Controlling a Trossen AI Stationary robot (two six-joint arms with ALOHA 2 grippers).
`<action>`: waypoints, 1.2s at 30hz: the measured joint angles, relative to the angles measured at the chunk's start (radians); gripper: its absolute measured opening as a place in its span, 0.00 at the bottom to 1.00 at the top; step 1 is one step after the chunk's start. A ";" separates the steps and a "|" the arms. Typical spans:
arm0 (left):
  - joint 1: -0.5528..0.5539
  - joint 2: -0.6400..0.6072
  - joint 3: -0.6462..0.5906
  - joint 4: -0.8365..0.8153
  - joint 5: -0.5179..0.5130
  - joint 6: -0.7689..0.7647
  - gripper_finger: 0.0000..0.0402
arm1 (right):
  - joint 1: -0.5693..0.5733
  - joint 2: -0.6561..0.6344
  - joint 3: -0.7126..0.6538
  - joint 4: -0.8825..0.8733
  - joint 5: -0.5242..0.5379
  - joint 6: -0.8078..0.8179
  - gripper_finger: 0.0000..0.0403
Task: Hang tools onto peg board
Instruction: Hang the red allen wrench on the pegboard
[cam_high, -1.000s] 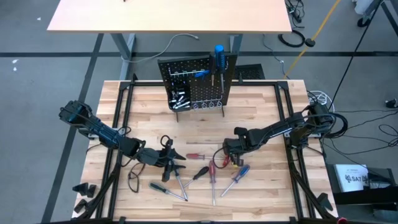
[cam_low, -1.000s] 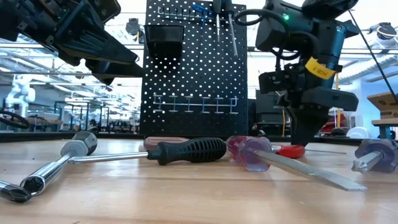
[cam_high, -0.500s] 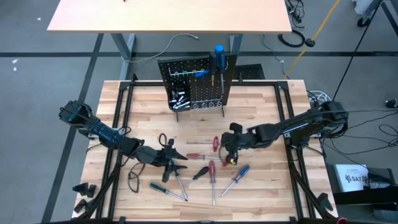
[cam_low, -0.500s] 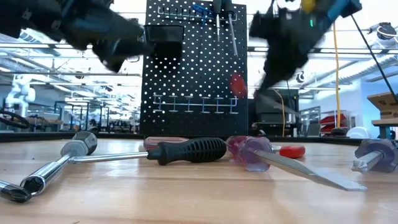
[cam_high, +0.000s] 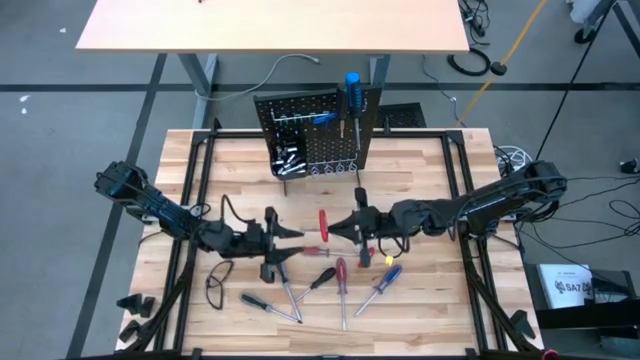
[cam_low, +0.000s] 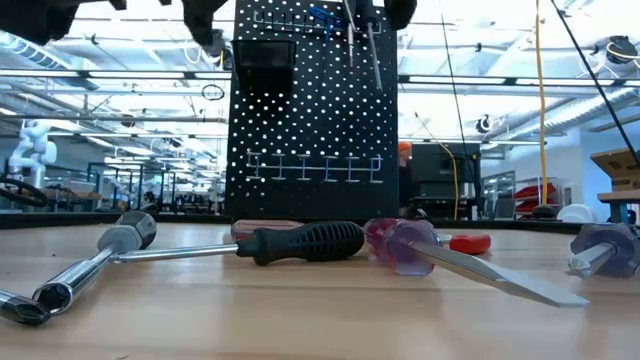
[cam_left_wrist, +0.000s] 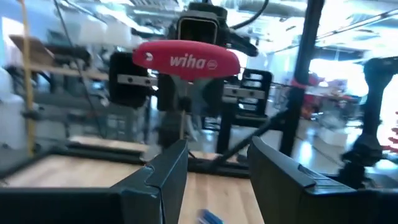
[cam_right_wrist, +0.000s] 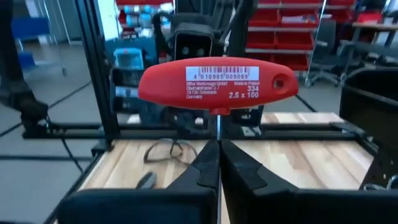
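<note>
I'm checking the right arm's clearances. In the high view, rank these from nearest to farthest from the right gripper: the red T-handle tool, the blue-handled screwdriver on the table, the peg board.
1. Red T-handle tool: gripped by its shaft in the right gripper, at the table's middle.
2. Blue-handled screwdriver: lying toward the front edge.
3. Peg board: upright at the back edge.

Floor (cam_high: 80, 120): grey, smooth, marked with dark tape lines, seen around the table from above.
Second desk (cam_high: 270, 25): pale tan top on grey legs, at 12 o'clock beyond the table (cam_high: 420, 160).
Cables (cam_high: 470, 60): black loops and one yellow lead on the floor at 1 o'clock.
Ceiling (cam_low: 500, 60): white beams and bright strip lighting across an open workshop hall.
Shelving (cam_right_wrist: 280, 25): red bins on racks, possibly storage trays; too blurred to be sure.
White box (cam_high: 565, 285): at 4 o'clock, on the floor.
</note>
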 joint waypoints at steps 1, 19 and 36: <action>0.000 0.000 0.009 0.000 -0.010 0.022 0.42 | 0.000 0.007 0.000 0.026 0.000 -0.004 0.00; 0.081 0.002 0.129 -0.152 -0.032 -0.017 0.42 | -0.022 0.044 0.000 0.134 -0.001 -0.034 0.00; 0.151 0.064 0.232 -0.199 0.070 -0.021 0.42 | -0.023 0.044 0.000 0.133 0.000 -0.064 0.00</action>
